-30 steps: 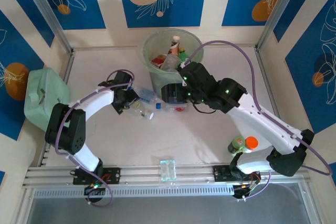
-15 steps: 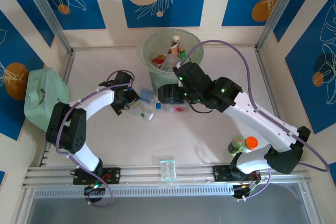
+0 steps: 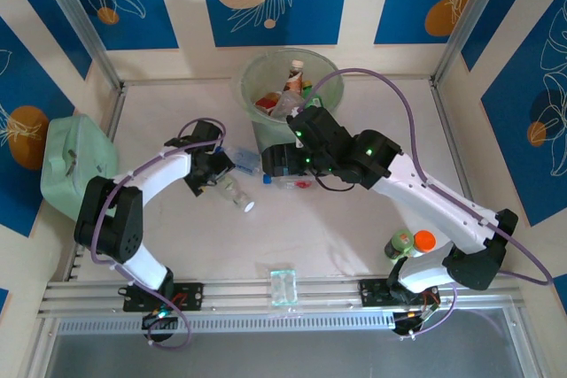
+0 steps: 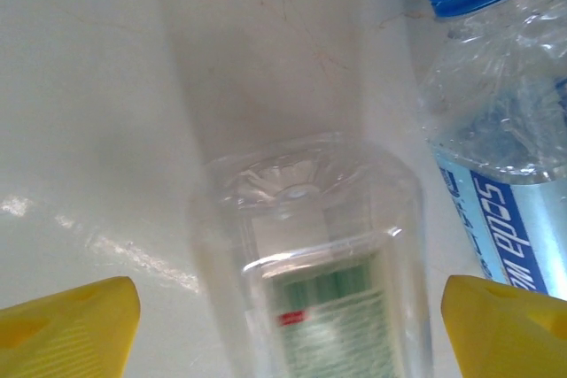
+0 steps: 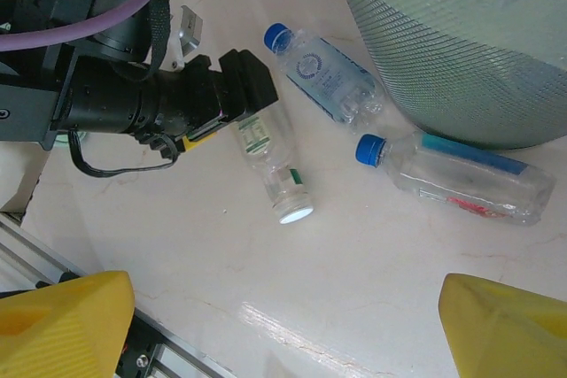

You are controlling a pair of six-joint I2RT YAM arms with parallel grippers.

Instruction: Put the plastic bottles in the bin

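Left wrist view: clear bottle (image 4: pixel 310 219), cropped below, lies between the wide-spread left gripper (image 4: pixel 285 325).
We think it's untouched; right gripper (image 5: pixel 283 325) gapes empty.

- Bare bench (image 3: pixel 301 232) runs from the bottles to the near rail, giving wide passage.
- Three bottles cluster at the foot of the bin (image 5: pixel 461 50): a white-capped bottle (image 5: pixel 273 165), a blue-capped bottle (image 5: pixel 326 79) just beside it, and a long bottle (image 5: pixel 461 176) along the bin wall.
- The left tool (image 4: pixel 288 316) straddles the white-capped bottle with gaps on both sides; the blue-capped bottle crowds one finger.
- The right tool (image 5: pixel 283 329) hangs above, fingers wide.
- A green box (image 3: pixel 75 161) sits at the left edge.
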